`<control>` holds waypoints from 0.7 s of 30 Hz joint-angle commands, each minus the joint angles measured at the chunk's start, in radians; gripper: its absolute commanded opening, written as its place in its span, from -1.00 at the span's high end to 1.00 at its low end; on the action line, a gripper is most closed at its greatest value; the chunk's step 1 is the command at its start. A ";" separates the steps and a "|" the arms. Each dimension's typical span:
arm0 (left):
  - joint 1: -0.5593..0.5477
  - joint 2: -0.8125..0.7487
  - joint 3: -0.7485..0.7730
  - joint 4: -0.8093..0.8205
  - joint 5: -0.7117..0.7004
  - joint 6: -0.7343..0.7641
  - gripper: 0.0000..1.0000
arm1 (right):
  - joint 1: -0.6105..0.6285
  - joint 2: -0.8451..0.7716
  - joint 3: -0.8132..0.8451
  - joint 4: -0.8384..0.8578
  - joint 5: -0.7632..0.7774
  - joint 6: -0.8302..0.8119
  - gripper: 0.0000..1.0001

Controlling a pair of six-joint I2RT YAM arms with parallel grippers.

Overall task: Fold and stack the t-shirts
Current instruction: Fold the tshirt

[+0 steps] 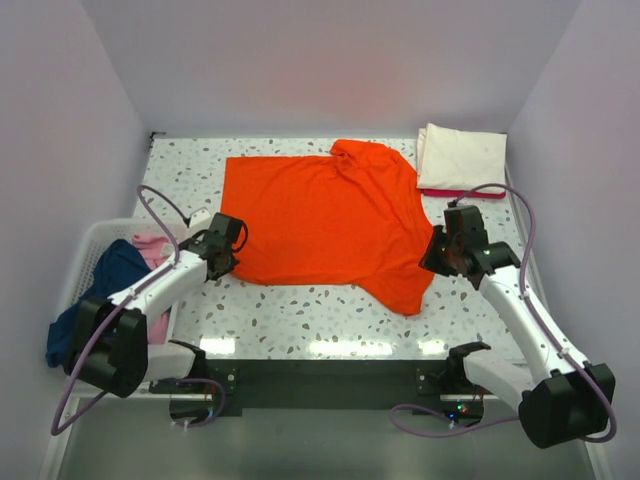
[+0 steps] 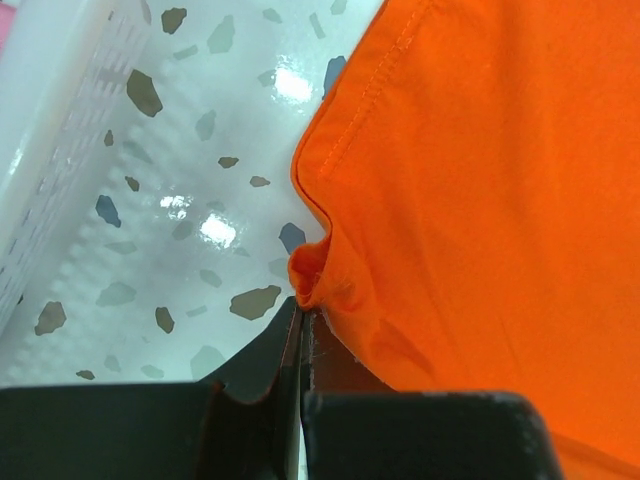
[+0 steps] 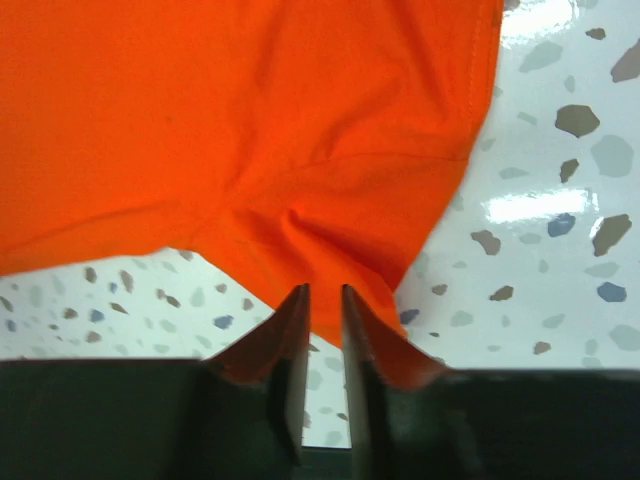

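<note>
A bright orange t-shirt (image 1: 320, 220) lies spread flat in the middle of the speckled table. My left gripper (image 1: 230, 252) is at its near left corner. In the left wrist view the gripper (image 2: 302, 305) is shut on a small pinch of the orange hem (image 2: 480, 180). My right gripper (image 1: 433, 258) is at the shirt's right edge. In the right wrist view the gripper (image 3: 322, 290) has its jaws slightly open above the orange cloth (image 3: 250, 120), and wrinkles run under the tips. A folded cream-white t-shirt (image 1: 462, 155) lies on a red one (image 1: 445, 192) at the back right.
A white slatted basket (image 1: 90, 240) stands at the table's left edge, holding a navy blue t-shirt (image 1: 110, 275) and a pink one (image 1: 152, 250). Its wall shows in the left wrist view (image 2: 60, 150). Walls enclose the table at the back and on both sides.
</note>
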 commanded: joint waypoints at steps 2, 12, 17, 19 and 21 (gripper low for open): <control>-0.004 -0.003 0.005 0.024 0.032 0.017 1.00 | 0.004 -0.078 -0.093 -0.027 0.029 0.018 0.42; -0.004 -0.005 0.002 0.046 0.061 0.037 1.00 | 0.003 -0.052 -0.246 0.097 0.118 0.163 0.34; -0.004 -0.008 -0.003 0.058 0.081 0.046 1.00 | -0.022 0.064 -0.277 0.221 0.149 0.199 0.18; -0.004 -0.008 -0.007 0.066 0.090 0.048 1.00 | -0.033 0.112 -0.274 0.245 0.153 0.201 0.18; -0.004 -0.009 -0.007 0.067 0.093 0.054 1.00 | -0.036 0.165 -0.268 0.283 0.153 0.201 0.18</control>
